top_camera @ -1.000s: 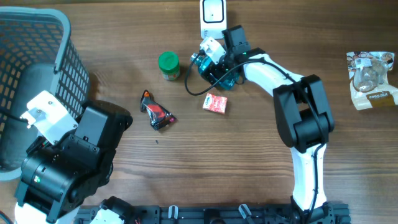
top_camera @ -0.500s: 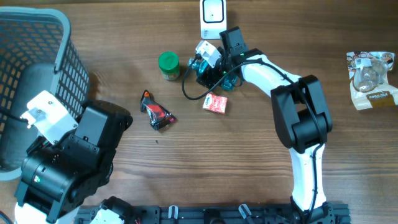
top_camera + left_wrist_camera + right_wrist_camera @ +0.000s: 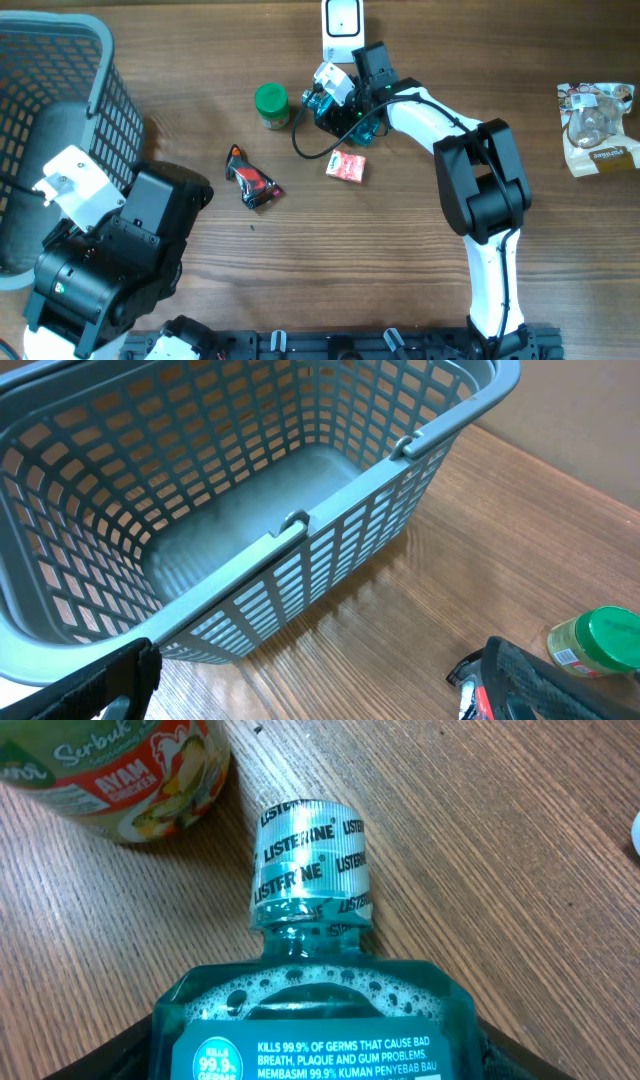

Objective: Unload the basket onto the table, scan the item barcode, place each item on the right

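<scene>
The item is a teal Listerine mouthwash bottle [image 3: 345, 112] lying on the wooden table, its foil-sealed cap [image 3: 308, 860] pointing away from my right wrist. My right gripper [image 3: 318, 1065] straddles the bottle's body [image 3: 320, 1010], and its dark fingers [image 3: 140, 1055] lie against both sides. A white scanner [image 3: 341, 22] stands just behind it at the table's far edge. My left gripper [image 3: 330, 695] hangs open over bare wood beside the basket, holding nothing.
A grey mesh basket [image 3: 100, 90] fills the far left, its rim [image 3: 300, 530] close to my left fingers. A green-lidded jar [image 3: 271, 105], a black and red packet [image 3: 253, 181] and a red box [image 3: 346, 166] lie near the bottle. A snack bag [image 3: 597, 127] sits far right.
My right gripper has slid a little left over the bottle and its fingers have closed in on the sides. The black cable loop has swung left. The left arm has not moved.
</scene>
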You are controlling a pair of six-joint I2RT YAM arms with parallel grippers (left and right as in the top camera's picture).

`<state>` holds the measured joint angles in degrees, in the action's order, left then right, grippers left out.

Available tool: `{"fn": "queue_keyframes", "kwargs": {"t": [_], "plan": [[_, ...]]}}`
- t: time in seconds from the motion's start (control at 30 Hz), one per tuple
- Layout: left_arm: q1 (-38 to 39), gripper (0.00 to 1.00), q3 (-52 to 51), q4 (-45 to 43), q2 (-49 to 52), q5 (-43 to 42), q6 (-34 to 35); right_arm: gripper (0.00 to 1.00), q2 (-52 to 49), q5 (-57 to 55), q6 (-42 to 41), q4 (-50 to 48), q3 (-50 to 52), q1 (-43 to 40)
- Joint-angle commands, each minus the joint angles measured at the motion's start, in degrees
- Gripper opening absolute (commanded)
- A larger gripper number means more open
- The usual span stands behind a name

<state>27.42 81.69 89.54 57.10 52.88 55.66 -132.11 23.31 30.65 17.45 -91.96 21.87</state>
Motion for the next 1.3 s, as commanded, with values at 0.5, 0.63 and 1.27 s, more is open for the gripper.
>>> {"fn": "queue_keyframes", "kwargs": {"t": [0.5,0.63,1.27], "plan": [[0.04,1.0,-0.04,-0.26,-0.31,1.16,0.74,0.51,6.69,-3.02,-2.8,5.66,-2.86,0.2],[0.04,1.0,-0.04,-0.26,-0.31,1.16,0.74,0.51,8.59,-4.37,-4.04,5.97,-2.89,0.17],[0.04,1.0,-0.04,-0.13,-0.31,0.57,0.76,0.5,10.36,-10.47,-7.78,-10.91,-3.08,-1.99]]}}
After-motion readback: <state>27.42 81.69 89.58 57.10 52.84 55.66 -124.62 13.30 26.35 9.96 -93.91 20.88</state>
